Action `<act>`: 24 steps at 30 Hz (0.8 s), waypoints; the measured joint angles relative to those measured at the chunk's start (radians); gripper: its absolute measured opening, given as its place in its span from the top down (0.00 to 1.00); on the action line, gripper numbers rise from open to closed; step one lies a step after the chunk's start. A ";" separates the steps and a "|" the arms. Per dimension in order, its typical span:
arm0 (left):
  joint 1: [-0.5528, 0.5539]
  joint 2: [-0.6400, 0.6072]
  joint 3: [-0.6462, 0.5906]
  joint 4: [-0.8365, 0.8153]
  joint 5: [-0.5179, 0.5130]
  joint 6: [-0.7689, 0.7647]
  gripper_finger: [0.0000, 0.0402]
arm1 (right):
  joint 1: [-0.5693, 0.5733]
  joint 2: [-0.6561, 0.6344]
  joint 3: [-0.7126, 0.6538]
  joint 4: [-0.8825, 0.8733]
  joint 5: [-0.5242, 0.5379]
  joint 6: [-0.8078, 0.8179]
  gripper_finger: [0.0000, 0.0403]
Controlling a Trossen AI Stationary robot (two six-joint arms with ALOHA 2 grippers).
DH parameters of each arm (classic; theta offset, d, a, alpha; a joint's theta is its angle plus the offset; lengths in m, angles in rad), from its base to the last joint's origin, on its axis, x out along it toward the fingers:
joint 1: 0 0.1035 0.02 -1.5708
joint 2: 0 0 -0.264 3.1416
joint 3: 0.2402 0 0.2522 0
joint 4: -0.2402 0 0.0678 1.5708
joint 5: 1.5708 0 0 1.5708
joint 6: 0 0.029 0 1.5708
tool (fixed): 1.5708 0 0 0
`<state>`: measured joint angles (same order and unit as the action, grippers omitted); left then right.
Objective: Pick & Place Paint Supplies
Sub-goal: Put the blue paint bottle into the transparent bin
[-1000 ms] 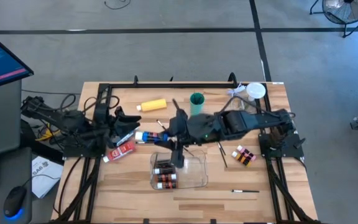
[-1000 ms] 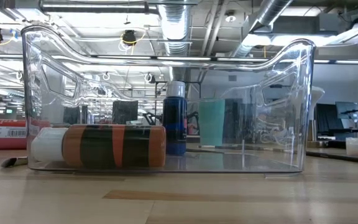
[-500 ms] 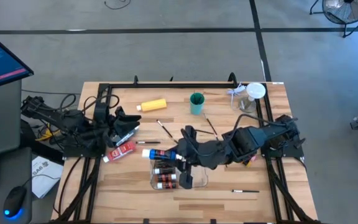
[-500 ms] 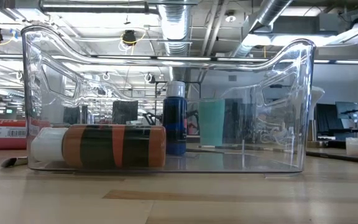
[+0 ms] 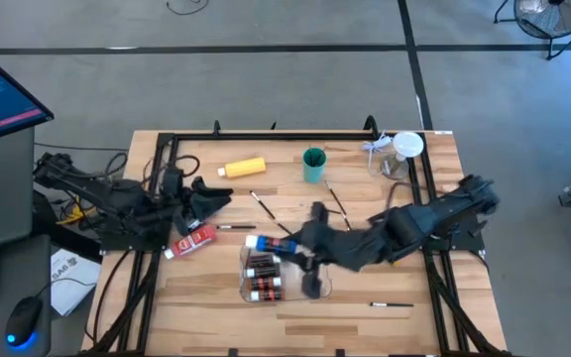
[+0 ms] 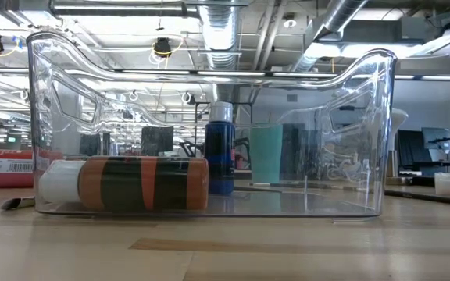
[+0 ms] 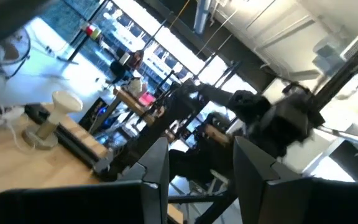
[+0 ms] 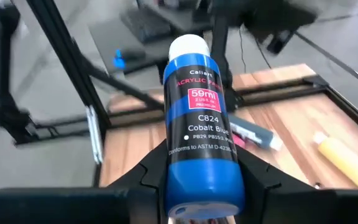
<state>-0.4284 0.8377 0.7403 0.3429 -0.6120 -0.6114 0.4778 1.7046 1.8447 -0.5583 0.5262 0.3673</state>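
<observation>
A blue paint bottle (image 5: 264,244) with a white cap hangs over the far left corner of the clear tray (image 5: 315,266), with my right gripper (image 5: 287,250) shut on it. Brown bottles (image 5: 264,280) lie on the tray's floor, one against its near wall (image 6: 143,183). A yellow bottle (image 5: 246,169), a red tube (image 5: 194,240) and thin brushes (image 5: 263,205) lie on the table. My left gripper (image 5: 216,196) stands open at the table's left with nothing between its fingers (image 7: 157,171). My right gripper pinches the blue bottle's lower body (image 8: 179,168) between its two fingers, one on each side. The fingers come from the table's right, slanting a little downward, and lie along the bottle. The bottle sticks out ahead of them, cap (image 8: 189,46) toward the table's left, lifted clear.
A teal cup (image 5: 313,164) stands at the far middle, with a clear cup and a white lid (image 5: 404,147) at the far right. Another brush (image 5: 392,304) lies near the front right. The arms' black frames (image 5: 167,159) run along the left, far and right edges.
My right gripper has carried the blue bottle away from the left gripper, toward the table's near edge and slightly right, sinking a little, until it hangs over the tray. The bottle has stayed in the hold, cap leftward. My left gripper has rolled a little at the wrist.
</observation>
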 joint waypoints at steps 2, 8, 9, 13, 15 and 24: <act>0.006 0.033 0.000 0.015 0.004 -0.026 0.78 | 0.000 -0.083 -0.144 0.100 0.000 0.017 0.73; 0.051 0.188 0.097 0.057 0.090 -0.086 0.79 | -0.011 -0.311 -0.464 0.366 -0.027 0.056 0.73; 0.066 0.226 0.152 0.024 0.118 -0.079 0.80 | -0.014 -0.344 -0.501 0.397 -0.034 0.061 0.73; 0.150 0.366 0.498 -0.383 0.259 -0.046 0.85 | -0.023 -0.443 -0.611 0.435 -0.062 0.064 0.73; 0.206 0.442 0.705 -0.669 0.344 -0.026 0.87 | -0.029 -0.489 -0.641 0.445 -0.083 0.055 0.73; 0.457 0.598 1.192 -0.980 0.842 0.033 0.81 | -0.073 -0.573 -0.766 0.638 -0.215 0.050 0.73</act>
<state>0.0282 1.4353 1.9322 -0.6370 0.2298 -0.5788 0.4053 1.1317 1.0788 0.0798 0.3108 0.4175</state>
